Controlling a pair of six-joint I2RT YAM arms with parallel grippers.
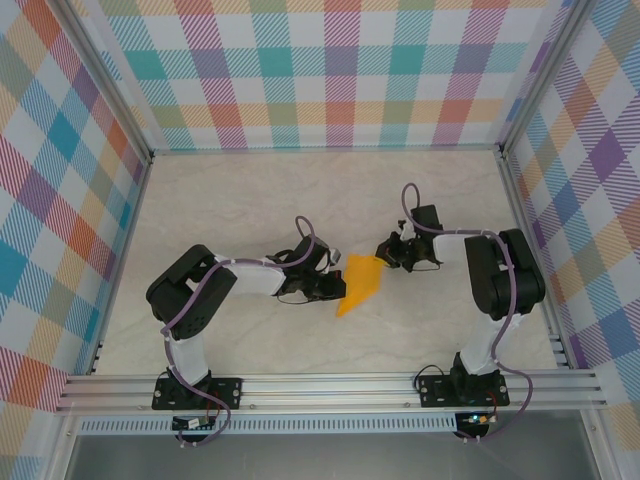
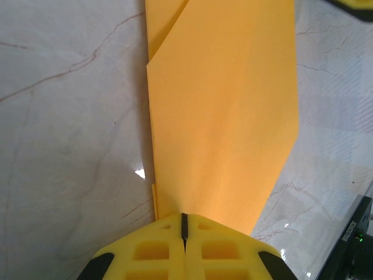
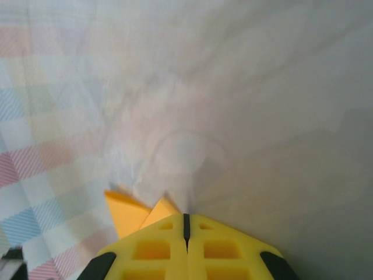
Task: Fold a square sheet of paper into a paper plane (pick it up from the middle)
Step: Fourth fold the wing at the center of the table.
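Observation:
The sheet of paper (image 1: 360, 283) lies flat on the table, orange-yellow and folded into a narrow shape with a pointed tip toward the near side. My left gripper (image 1: 337, 287) is at its left edge. In the left wrist view the jaws are pressed together, and the left gripper (image 2: 185, 217) has its tip down on the folded paper (image 2: 224, 111), which stretches away ahead. My right gripper (image 1: 386, 256) is at the paper's far right corner, also shut. Two small paper corners (image 3: 127, 213) poke out left of the right gripper (image 3: 186, 217).
The marbled tabletop (image 1: 250, 200) is walled by checked panels (image 1: 330, 70) at the back and both sides. A metal rail (image 1: 320, 385) carrying both arm bases runs along the near edge. Both arms reach in toward the middle, elbows out to the sides.

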